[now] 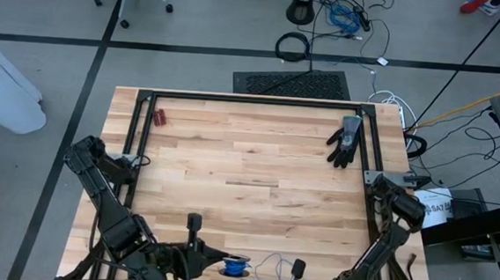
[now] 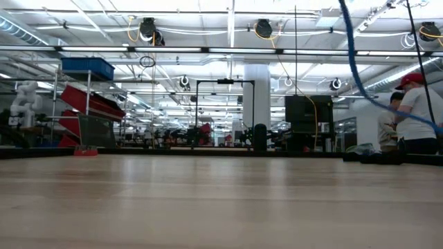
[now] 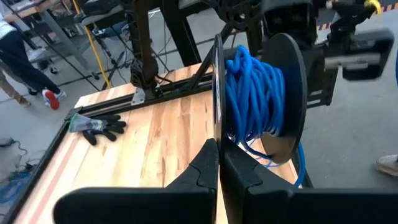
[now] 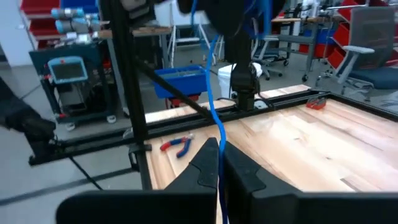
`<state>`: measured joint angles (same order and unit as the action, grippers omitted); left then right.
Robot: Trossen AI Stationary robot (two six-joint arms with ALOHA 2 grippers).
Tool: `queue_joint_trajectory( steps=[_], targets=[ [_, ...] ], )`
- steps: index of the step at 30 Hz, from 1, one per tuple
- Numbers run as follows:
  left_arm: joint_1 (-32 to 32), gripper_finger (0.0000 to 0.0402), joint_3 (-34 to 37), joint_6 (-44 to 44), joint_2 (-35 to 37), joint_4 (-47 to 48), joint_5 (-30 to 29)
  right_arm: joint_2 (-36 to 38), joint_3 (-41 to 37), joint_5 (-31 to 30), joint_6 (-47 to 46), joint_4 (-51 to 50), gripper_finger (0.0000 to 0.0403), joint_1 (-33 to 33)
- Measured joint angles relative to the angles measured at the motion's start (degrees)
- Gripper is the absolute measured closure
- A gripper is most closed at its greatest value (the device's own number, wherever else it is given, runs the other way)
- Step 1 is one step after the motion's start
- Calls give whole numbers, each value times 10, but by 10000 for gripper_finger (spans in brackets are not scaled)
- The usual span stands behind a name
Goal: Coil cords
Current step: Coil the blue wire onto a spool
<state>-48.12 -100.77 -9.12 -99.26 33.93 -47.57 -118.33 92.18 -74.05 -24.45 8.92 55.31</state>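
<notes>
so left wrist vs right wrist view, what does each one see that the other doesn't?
Left wrist only: the black spool wound with blue cord, clamped by its disc edge in the shut left gripper, and the black glove.
Right wrist only: red-handled pliers, with one blue strand pinched in the shut right gripper.
Both: the wooden table and black frame rails.

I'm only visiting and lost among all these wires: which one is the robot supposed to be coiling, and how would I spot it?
Start at the wooden table and find the edge where both arms meet. Between them sits the thin bright blue cord, wound on a dark round spool. Unlike the black glove at the far side, it is vivid blue and coiled.
</notes>
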Motion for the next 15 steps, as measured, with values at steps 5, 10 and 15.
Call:
queue_joint_trajectory(
  steps=[5,10,15],
  targets=[
    [0,395,0,6,0,0,0,8,0,-11,0,2,403,7],
    [0,395,0,6,0,0,0,10,0,-14,11,6,403,11],
    [0,395,0,5,0,0,0,10,0,-15,12,9,403,12]
  ],
)
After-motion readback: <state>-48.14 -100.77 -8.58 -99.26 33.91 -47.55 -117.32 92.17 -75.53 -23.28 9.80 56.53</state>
